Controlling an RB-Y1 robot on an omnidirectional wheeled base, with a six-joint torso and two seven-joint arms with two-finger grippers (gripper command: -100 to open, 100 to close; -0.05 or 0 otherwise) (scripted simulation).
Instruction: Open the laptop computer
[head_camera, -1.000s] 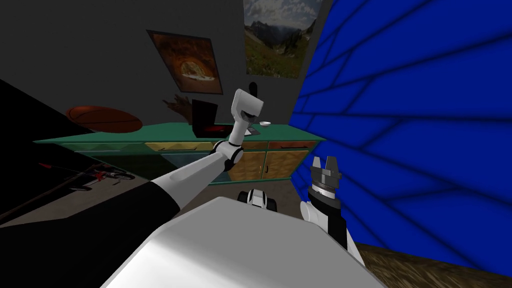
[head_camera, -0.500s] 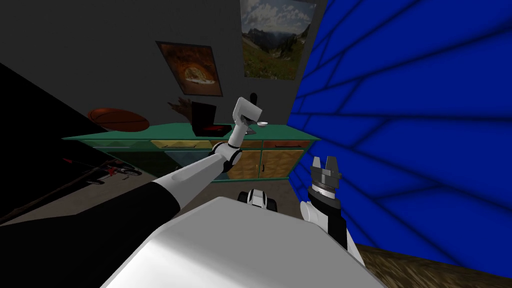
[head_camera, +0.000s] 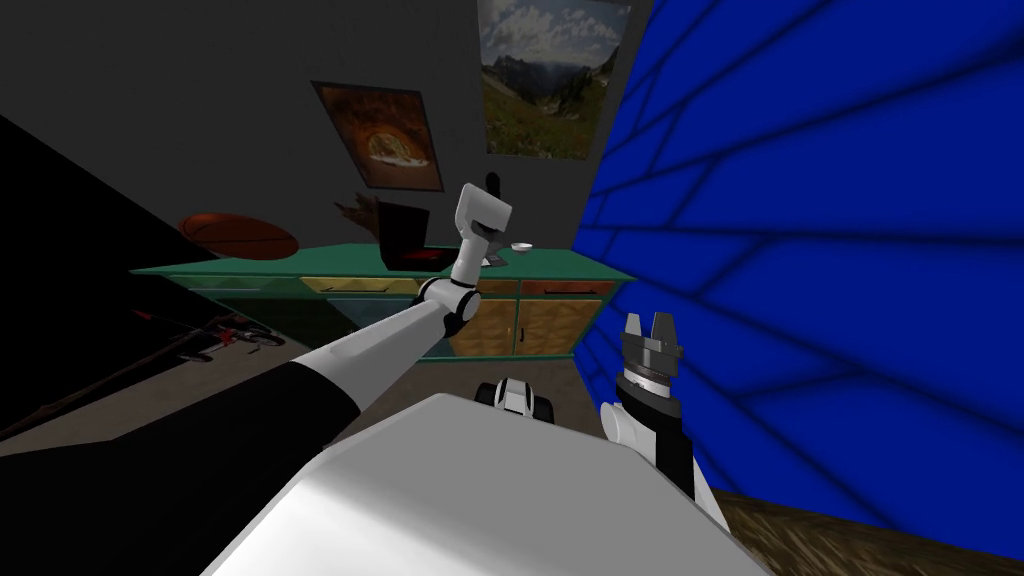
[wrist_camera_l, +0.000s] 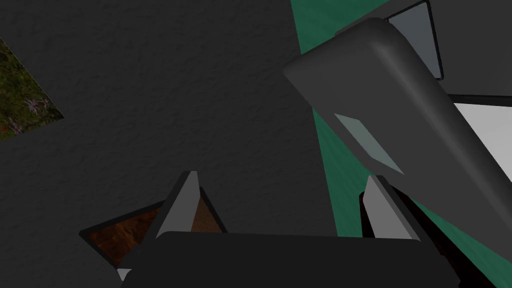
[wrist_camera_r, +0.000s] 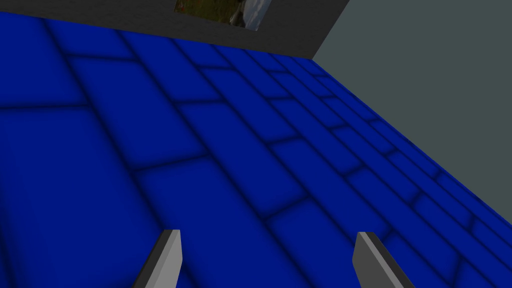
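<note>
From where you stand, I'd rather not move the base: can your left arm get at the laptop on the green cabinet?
Probably yes. The left arm reaches over the green cabinet, its wrist beside the laptop, left gripper open, and nothing visible stands between them.

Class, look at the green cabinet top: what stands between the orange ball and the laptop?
In the head view, a brown spiky thing, too small to identify, stands between the orange ball and the laptop, as does the open black-and-red case close beside it.

Rolled head camera looks down-forward, table (head_camera: 300, 266) far at 11 o'clock; left wrist camera sits close above that table, right's faces blue wall (wrist_camera_r: 200, 150).
</note>
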